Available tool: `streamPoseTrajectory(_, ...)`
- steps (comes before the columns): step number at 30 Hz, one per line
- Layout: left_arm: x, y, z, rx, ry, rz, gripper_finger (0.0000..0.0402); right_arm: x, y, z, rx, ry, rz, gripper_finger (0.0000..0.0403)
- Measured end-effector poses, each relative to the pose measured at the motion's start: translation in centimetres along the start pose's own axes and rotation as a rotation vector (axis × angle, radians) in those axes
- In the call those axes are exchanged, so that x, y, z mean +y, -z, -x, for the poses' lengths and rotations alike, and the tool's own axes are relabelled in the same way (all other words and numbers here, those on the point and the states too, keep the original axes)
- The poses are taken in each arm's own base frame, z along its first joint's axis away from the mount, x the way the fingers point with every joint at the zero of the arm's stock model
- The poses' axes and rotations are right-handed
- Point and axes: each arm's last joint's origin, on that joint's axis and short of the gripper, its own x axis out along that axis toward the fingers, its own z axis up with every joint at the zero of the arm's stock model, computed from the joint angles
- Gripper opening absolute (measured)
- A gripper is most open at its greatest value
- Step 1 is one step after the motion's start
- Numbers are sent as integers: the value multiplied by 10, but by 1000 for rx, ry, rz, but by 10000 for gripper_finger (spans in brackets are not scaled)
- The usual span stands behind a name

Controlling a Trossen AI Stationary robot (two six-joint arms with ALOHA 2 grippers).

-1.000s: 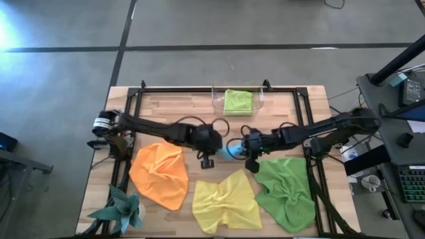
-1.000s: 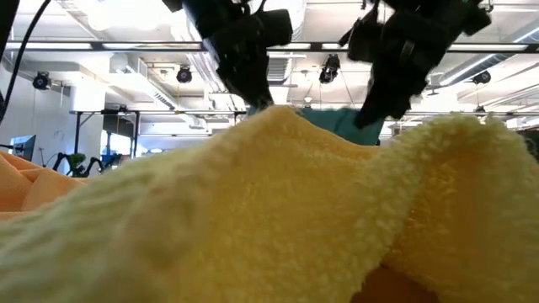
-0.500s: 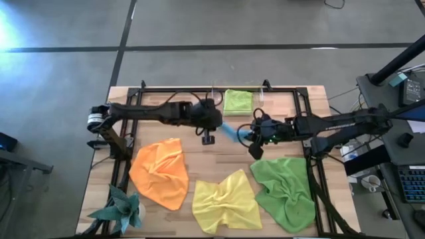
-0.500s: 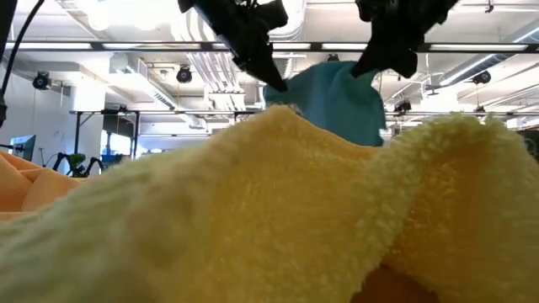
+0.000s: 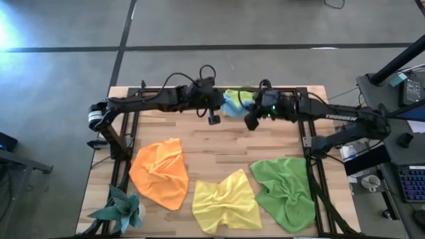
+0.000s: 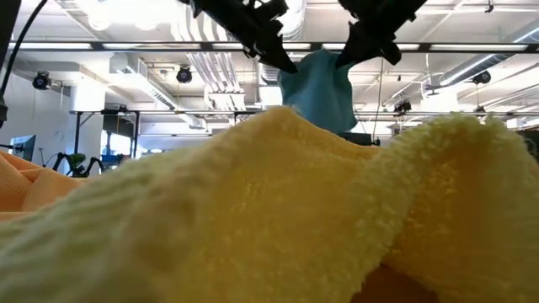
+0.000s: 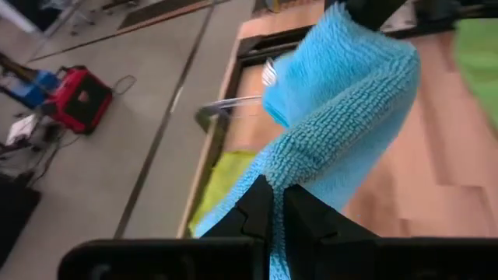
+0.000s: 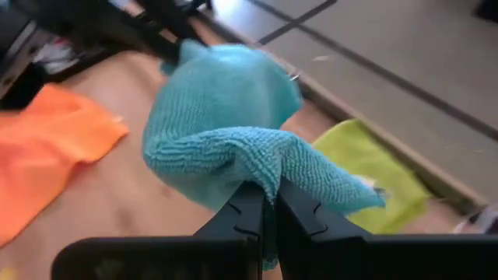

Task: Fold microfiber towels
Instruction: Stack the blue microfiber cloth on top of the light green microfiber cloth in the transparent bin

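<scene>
The unfolded blue towel [image 5: 232, 105] hangs in the air between my two grippers, above the near rim of the clear bin [image 5: 216, 95] at the table's far edge. It also shows in the low view [image 6: 322, 88]. My left gripper [image 5: 220, 109] is shut on its left end and my right gripper [image 5: 248, 114] on its right end. A folded lime green towel [image 5: 243, 97] lies in the bin. The orange towel [image 5: 159, 174], the yellow towel [image 5: 227, 201] and the darker green towel [image 5: 285, 190] lie crumpled along the table's near side. My left gripper pinches a thin bit of the blue towel's edge between its two fingers. The fingers slant down from the table's left. The towel is lifted clear and hangs slack toward the other gripper. My right gripper pinches a thin bit of the edge at the towel's other end [image 8: 268, 162] between its two fingers. The fingers slant down from the table's right. The towel is clear of the table and sags below the hold.
A teal spiky ornament [image 5: 123, 210] sits at the near left corner. Black rails [image 5: 125, 133] run along the table's left and right sides. The middle of the wooden table [image 5: 219, 146] is bare. The yellow towel [image 6: 253, 219] fills the low view's foreground.
Both grippers have gone up and toward the table's far edge, carrying the blue towel between them from the table's middle to over the clear bin. The towel is lifted clear and hangs loose. Both grippers have stayed shut on it.
</scene>
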Motion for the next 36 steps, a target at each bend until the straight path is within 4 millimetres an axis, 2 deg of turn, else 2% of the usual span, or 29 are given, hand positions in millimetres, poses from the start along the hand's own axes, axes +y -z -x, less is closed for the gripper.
streamPoseTrajectory(9,43,17,-30,-43,-144,66,1,-46,-29,-38,32,178,22,11)
streamPoseTrajectory(14,64,33,-54,-57,-223,96,1,-70,-48,-61,64,189,52,11)
streamPoseTrajectory(18,77,39,-66,-65,-258,111,1,-89,-60,-79,87,234,82,11)
streamPoseTrajectory(23,89,44,-72,-86,-299,108,1,-111,-67,-99,127,281,122,11)
streamPoseTrajectory(28,100,46,-74,-111,-349,82,1,-125,-74,-114,144,304,160,11)
streamPoseTrajectory(36,108,65,-98,-61,-340,92,1,-151,-80,-128,161,348,197,11)
